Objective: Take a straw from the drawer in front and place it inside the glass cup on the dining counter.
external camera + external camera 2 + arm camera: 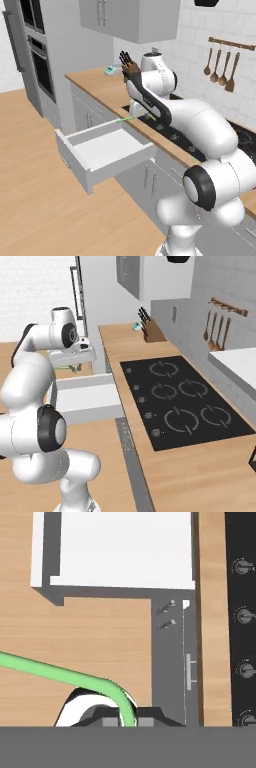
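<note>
Left base view: the white, dark-jointed arm reaches forward from the lower right, over the front edge of the light wood worktop (100, 85); the two-finger gripper (137, 116) is masked by the forearm, so the stand of its jaws cannot be told here. A thin light green straw (125, 119) projects leftward from it, above the back edge of the wide, shallow light grey drawer (107, 165), which stands pulled out with a smooth white interior. A dark knife block (127, 64) sits near the worktop's far end, and wooden utensils (220, 67) hang on the white tiled wall. Right base view: the matte black cooktop (185, 401) with ringed burners is inset in the worktop, its knobs along the front edge; the open drawer lies left of it, partly screened by the arm's upper links. Hand view: looking down, the straw runs from the left edge and curves down between the fingertips at the bottom, which appear closed on it; beyond lie the drawer's white interior, the wood floor (90, 637), grey cabinet fronts (170, 652) with slim bar handles, and the cooktop's knobs.
</note>
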Robot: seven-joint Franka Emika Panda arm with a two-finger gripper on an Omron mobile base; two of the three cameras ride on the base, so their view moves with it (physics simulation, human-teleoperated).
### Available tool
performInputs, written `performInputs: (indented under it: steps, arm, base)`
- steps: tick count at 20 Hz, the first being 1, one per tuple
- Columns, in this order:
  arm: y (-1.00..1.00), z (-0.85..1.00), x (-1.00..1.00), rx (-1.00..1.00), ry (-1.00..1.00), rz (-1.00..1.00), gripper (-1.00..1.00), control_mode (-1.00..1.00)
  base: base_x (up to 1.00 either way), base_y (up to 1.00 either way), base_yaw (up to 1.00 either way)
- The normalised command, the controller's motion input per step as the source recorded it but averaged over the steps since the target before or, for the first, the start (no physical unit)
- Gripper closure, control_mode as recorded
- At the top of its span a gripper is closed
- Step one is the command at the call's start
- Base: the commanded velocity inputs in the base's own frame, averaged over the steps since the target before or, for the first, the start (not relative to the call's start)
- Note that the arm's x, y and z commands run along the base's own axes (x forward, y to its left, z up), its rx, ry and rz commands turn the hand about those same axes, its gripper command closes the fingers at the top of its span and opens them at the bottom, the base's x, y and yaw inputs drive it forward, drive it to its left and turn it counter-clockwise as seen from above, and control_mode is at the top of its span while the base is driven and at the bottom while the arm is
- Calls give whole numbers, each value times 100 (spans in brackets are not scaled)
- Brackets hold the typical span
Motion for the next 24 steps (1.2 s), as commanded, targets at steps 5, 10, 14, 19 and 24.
performInputs:
  steps: [5, 10, 14, 19, 24]
  arm:
    - [0, 0, 0, 0, 0, 0, 100, 100]
    - [0, 0, 0, 0, 0, 0, 100, 100]
    - [0, 0, 0, 0, 0, 0, 100, 100]
    - [0, 0, 0, 0, 0, 0, 100, 100]
    - [0, 0, 0, 0, 0, 0, 100, 100]
  base:
    - [-81, 99, 7]
    - [-18, 100, 7]
    - [10, 96, 22]
    - [89, 60, 25]
    - [100, 33, 19]
